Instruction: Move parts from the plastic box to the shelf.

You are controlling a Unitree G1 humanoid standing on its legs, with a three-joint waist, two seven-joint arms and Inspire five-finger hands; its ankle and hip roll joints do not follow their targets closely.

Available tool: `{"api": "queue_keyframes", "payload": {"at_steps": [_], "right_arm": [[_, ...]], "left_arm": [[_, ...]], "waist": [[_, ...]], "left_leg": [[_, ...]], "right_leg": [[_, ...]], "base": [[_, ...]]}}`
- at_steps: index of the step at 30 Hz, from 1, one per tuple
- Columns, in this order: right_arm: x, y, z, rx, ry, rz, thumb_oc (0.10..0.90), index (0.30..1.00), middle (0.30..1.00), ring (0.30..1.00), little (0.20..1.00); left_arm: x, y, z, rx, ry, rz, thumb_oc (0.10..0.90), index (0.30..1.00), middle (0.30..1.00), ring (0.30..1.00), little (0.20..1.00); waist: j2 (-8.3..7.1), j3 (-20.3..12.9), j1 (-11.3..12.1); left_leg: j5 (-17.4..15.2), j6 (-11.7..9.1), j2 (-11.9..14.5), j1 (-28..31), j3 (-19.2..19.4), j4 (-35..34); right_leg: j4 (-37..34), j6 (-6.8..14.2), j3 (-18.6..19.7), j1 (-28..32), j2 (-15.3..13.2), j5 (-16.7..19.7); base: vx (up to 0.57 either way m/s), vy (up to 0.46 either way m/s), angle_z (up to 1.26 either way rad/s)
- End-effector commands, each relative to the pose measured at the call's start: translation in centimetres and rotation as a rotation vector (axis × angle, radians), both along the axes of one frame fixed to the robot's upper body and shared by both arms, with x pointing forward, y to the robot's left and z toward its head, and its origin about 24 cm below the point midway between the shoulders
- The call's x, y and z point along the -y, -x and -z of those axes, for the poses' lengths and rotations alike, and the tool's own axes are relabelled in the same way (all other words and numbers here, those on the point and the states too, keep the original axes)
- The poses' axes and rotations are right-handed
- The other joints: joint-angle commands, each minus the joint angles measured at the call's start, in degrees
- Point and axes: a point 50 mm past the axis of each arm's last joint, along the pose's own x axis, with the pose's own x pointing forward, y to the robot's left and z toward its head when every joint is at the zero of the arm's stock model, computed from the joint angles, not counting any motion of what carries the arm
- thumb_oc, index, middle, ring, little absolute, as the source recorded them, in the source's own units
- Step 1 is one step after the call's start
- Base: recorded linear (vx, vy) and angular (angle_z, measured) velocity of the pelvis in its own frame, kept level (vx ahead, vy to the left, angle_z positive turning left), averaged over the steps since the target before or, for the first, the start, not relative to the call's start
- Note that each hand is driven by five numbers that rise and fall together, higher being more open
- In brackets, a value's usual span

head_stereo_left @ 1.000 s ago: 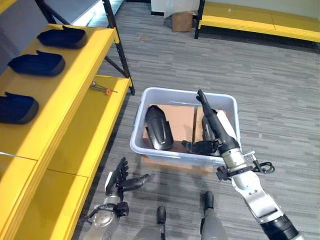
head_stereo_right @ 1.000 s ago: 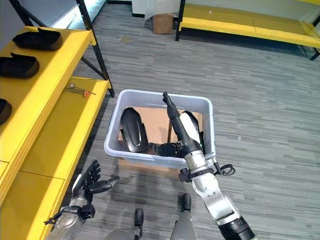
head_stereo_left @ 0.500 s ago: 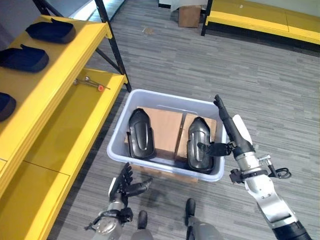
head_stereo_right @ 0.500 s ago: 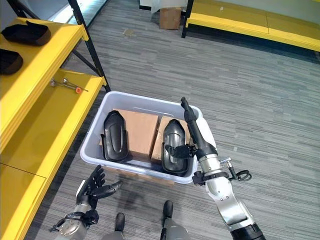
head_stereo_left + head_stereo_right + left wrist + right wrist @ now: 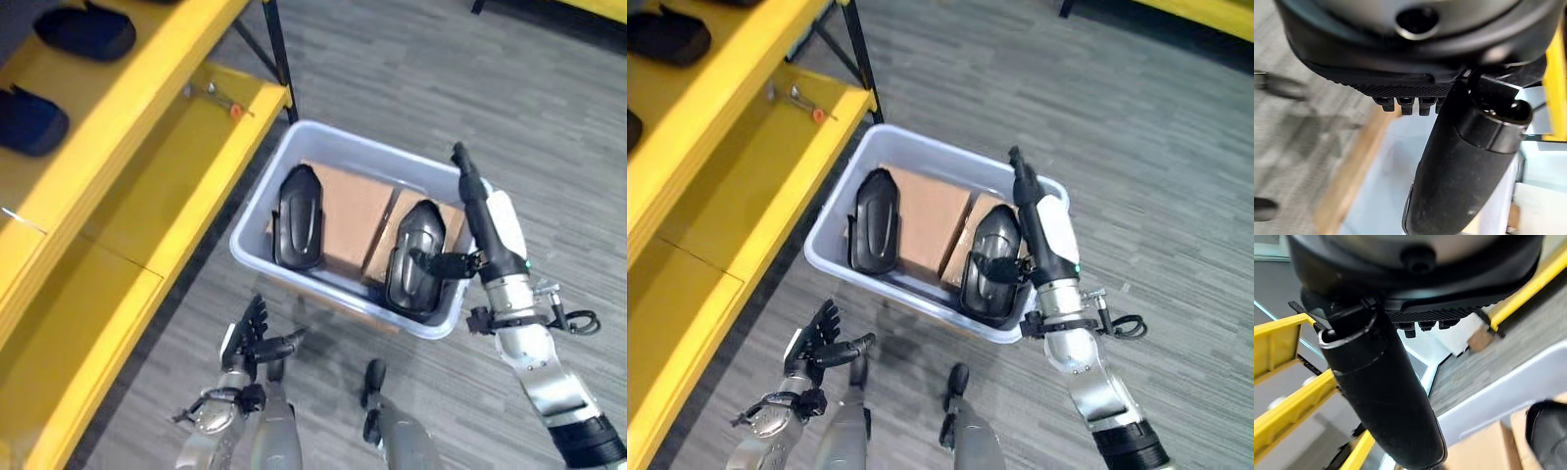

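A yellow shelf (image 5: 147, 147) runs along the left side, with dark parts (image 5: 83, 31) resting on its upper level and a small tool (image 5: 223, 98) on the lower one. Low on the left, the left robot hand (image 5: 247, 341) hangs above the grey floor (image 5: 392, 69), fingers spread and straight, holding nothing, just short of the box's near wall.

In the middle sits a pale plastic box (image 5: 257, 217) on the floor. Inside it, on brown cardboard (image 5: 355, 208), lie two black parts side by side: the left part (image 5: 297, 215) and the right part (image 5: 415, 257), each pointing lengthwise from the near wall to the far wall.

On the right, the right robot hand (image 5: 485, 230) reaches over the box's right rim, fingers extended straight towards the far side. Its thumb (image 5: 441, 263) juts sideways over the right part, well above it and not touching it. The fingers are not curled around anything. The left part lies well apart from this hand, across the cardboard.
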Motion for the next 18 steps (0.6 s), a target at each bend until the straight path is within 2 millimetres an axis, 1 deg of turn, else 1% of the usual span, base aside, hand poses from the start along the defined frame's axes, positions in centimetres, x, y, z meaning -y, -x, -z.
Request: {"api": "queue_keyframes", "payload": {"at_steps": [1, 3, 4, 8, 9, 10, 12, 15, 16, 18], "right_arm": [[0.1, 0.3, -4.0, 0.232, 0.038, 0.029, 0.9, 1.0, 1.0, 1.0, 1.0], [0.2, -0.1, -4.0, 0.228, 0.024, 0.045, 0.9, 1.0, 1.0, 1.0, 1.0], [0.2, -0.1, -4.1, 0.229, 0.023, 0.044, 0.9, 1.0, 1.0, 1.0, 1.0], [0.8, -1.4, -3.2, 0.169, 0.026, 0.09, 0.9, 1.0, 1.0, 1.0, 1.0], [1.1, -2.0, -2.6, 0.13, 0.015, 0.112, 0.9, 1.0, 1.0, 1.0, 1.0], [1.1, -2.1, -2.6, 0.131, 0.014, 0.111, 0.9, 1.0, 1.0, 1.0, 1.0], [1.3, -2.8, -2.1, 0.097, 0.002, 0.134, 0.9, 1.0, 1.0, 1.0, 1.0], [1.3, -2.9, -2.1, 0.098, 0.001, 0.133, 0.9, 1.0, 1.0, 1.0, 1.0], [1.0, -3.5, -1.9, 0.079, -0.032, 0.133, 0.9, 1.0, 1.0, 1.0, 1.0], [0.5, -3.9, -1.9, 0.071, -0.045, 0.114, 0.9, 1.0, 1.0, 1.0, 1.0]], "left_arm": [[-1.5, -1.8, -4.6, 0.243, -0.053, 0.003, 0.9, 1.0, 1.0, 1.0, 1.0], [-1.7, -2.1, -5.1, 0.263, -0.066, 0.005, 0.9, 1.0, 1.0, 1.0, 1.0], [-1.7, -2.1, -5.2, 0.264, -0.067, 0.004, 0.9, 1.0, 1.0, 1.0, 1.0], [-1.6, -2.8, -5.7, 0.288, -0.075, 0.006, 0.9, 1.0, 1.0, 1.0, 1.0], [-1.5, -3.0, -5.8, 0.288, -0.075, 0.005, 0.9, 1.0, 1.0, 1.0, 1.0], [-1.5, -3.0, -5.8, 0.289, -0.075, 0.004, 0.9, 1.0, 1.0, 1.0, 1.0], [-1.4, -3.2, -5.9, 0.297, -0.069, 0.003, 0.9, 1.0, 1.0, 1.0, 1.0], [-1.4, -3.2, -6.0, 0.298, -0.069, 0.002, 0.9, 1.0, 1.0, 1.0, 1.0], [-1.2, -3.4, -6.1, 0.306, -0.058, -0.003, 0.9, 1.0, 1.0, 1.0, 1.0], [-1.0, -3.6, -6.2, 0.31, -0.055, -0.002, 0.9, 1.0, 1.0, 1.0, 1.0]], "waist": [[-1.36, -1.8, -0.2], [-1.61, -0.6, -0.1], [-1.71, -0.5, 0.0], [-1.43, 1.4, -0.1], [-1.38, 2.1, -0.3], [-1.43, 2.1, -0.3], [-1.21, 3.1, -0.2], [-1.22, 3.1, -0.2], [-0.83, 3.9, -0.1], [-0.58, 4.4, -0.1]], "left_leg": [[1.1, 1.9, -3.0, 0.9, 2.6, 1.7], [0.4, 2.3, -3.8, 0.2, 4.0, 2.6], [0.3, 2.4, -3.9, 0.1, 4.1, 2.7], [-0.8, 2.7, -5.1, -1.3, 5.1, 4.6], [-1.3, 2.9, -5.5, -1.9, 5.3, 5.1], [-1.3, 2.9, -5.6, -2.0, 5.3, 5.2], [-1.6, 3.1, -6.0, -2.7, 5.8, 5.4], [-1.6, 3.1, -6.0, -2.7, 5.8, 5.5], [-1.6, 3.1, -6.2, -3.1, 6.1, 5.5], [-1.6, 3.1, -6.2, -3.5, 6.2, 5.6]], "right_leg": [[3.9, 6.2, 3.2, 0.1, -6.1, -2.6], [3.6, 6.6, 3.8, -0.8, -7.0, -1.7], [3.6, 6.7, 3.9, -0.8, -7.0, -1.7], [2.5, 7.2, 3.8, -1.6, -8.7, -0.2], [2.1, 7.3, 4.1, -2.1, -9.1, 0.4], [2.1, 7.4, 4.2, -2.2, -9.1, 0.5], [1.9, 7.6, 4.5, -3.0, -9.4, 1.2], [1.9, 7.6, 4.5, -3.1, -9.5, 1.2], [1.9, 7.7, 4.6, -3.9, -9.7, 1.5], [2.0, 7.7, 4.6, -4.3, -9.9, 1.7]], "base": [[-0.05, 0.245, -0.98], [-0.04, 0.154, -0.56], [-0.03, 0.081, -0.17], [-0.01, 0.085, 0.07], [-0.02, 0.09, 0.08], [-0.03, 0.088, 0.04], [-0.02, 0.045, -0.07], [-0.01, 0.015, -0.05], [-0.01, 0.031, 0.01], [-0.01, 0.023, -0.02]]}}
